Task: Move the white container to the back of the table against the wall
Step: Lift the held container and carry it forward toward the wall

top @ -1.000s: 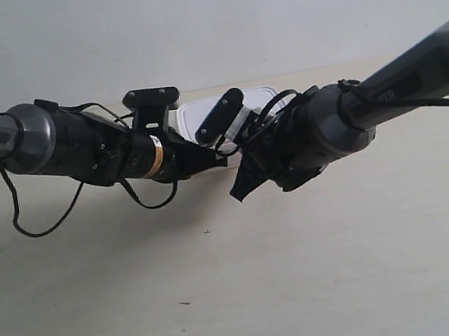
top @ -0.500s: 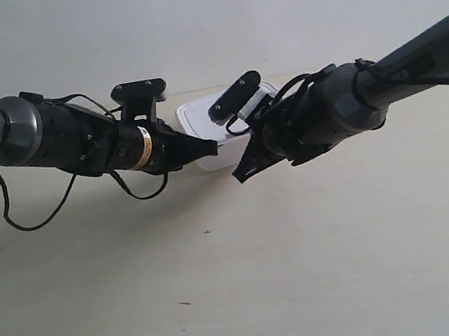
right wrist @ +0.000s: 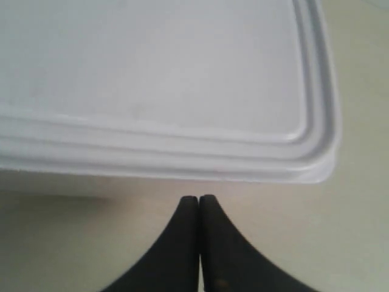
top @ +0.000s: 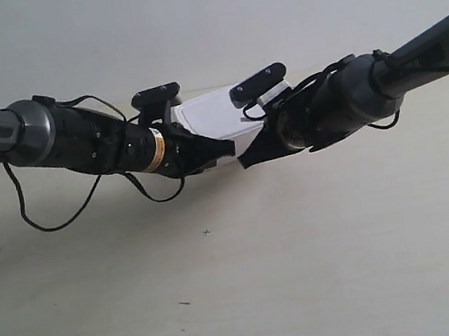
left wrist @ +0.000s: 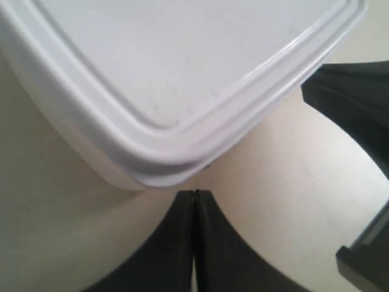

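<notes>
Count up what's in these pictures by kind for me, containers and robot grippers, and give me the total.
Containers: 1, the white rectangular plastic container with a flat rimmed lid
Grippers: 2, the black pointed left gripper and right gripper, both closed just short of the box
Total: 3

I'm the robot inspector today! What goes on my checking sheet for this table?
Surface: table, pale wood grain, with a few tiny dark specks.
Job's things: white container, lid on, at the back near the wall; whether it touches the wall cannot be told.
Clutter: nothing seen.
End effectors: left end effector shut, tip at the container's corner; right end effector shut, tip at its side.
Cables: black cable loops below the arm at the exterior view's left.
Surroundings: plain wall only.
</notes>
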